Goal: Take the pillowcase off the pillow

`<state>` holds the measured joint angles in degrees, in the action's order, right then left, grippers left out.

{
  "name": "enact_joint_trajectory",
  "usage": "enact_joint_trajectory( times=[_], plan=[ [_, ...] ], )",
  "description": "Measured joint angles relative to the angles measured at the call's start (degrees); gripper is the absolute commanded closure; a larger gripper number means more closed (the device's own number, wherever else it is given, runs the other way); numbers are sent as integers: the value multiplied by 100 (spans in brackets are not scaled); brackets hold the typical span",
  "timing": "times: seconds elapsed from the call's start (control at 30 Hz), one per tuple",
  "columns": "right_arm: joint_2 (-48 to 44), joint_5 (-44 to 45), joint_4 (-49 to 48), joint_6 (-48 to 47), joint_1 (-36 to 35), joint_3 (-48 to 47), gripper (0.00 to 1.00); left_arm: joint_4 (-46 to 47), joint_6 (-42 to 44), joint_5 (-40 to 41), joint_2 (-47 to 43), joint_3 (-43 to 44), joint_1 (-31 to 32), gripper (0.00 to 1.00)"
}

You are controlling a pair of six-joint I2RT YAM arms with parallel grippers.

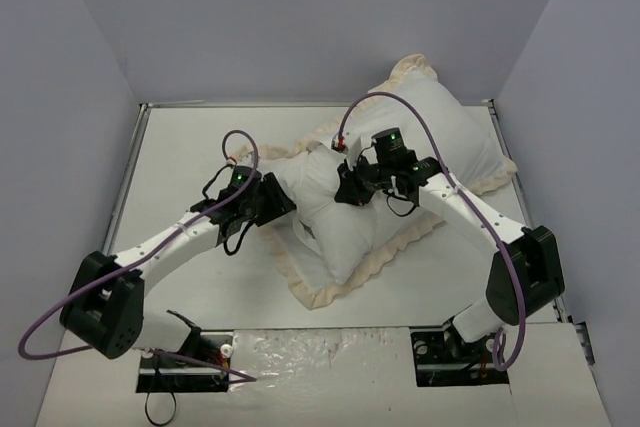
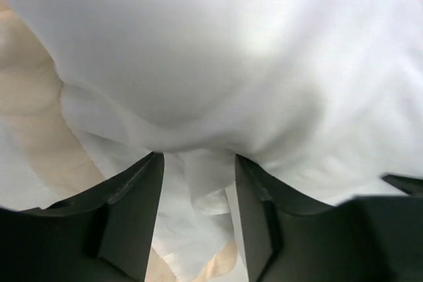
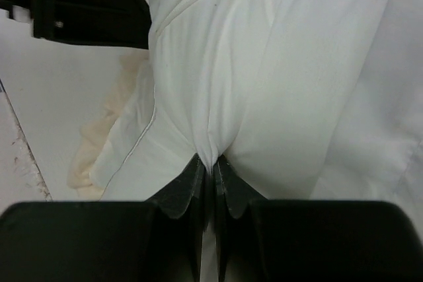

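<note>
Right wrist view: pillowcase (image 3: 264,97) pinched in the right end effector (image 3: 209,164).

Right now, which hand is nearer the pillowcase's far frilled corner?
Right. The right hand is on the middle of the pillowcase, toward that far corner; the left hand is further away, at its left side.

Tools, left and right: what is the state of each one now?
Left tool: open, holding nothing.
Right tool: closed, pinching a fold of the pillowcase.
</note>
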<state>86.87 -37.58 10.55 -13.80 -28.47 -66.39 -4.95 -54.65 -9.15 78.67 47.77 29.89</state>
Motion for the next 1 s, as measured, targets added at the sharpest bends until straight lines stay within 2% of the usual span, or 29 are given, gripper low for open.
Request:
enact_joint_trajectory(
  times=[0.17, 0.33, 0.53, 0.67, 0.8, 0.83, 1.0],
  plan=[
    [109, 166, -4, 4, -4, -63, 100, 46, 173, 175, -935, -245, -2, 31],
    [299, 181, 0, 44, -13, -258, 100, 17, 341, 175, -1480, -496, 33, 27],
    [417, 190, 13, 83, -48, -367, 100, -227, 662, 330, -1244, -284, 389, 27],
    [420, 203, 20, 90, -52, -378, 100, -350, 874, 542, -546, 334, 625, 32],
    [420, 203, 22, 90, -57, -380, 100, -555, 1060, 848, 0, 911, 691, 51],
    [420, 203, 22, 90, -57, -378, 100, -612, 1099, 933, 83, 1012, 688, 60],
    [393, 203, 17, 83, -57, -354, 100, -935, 1346, 1268, 216, 1213, 636, 68]
  ],
)
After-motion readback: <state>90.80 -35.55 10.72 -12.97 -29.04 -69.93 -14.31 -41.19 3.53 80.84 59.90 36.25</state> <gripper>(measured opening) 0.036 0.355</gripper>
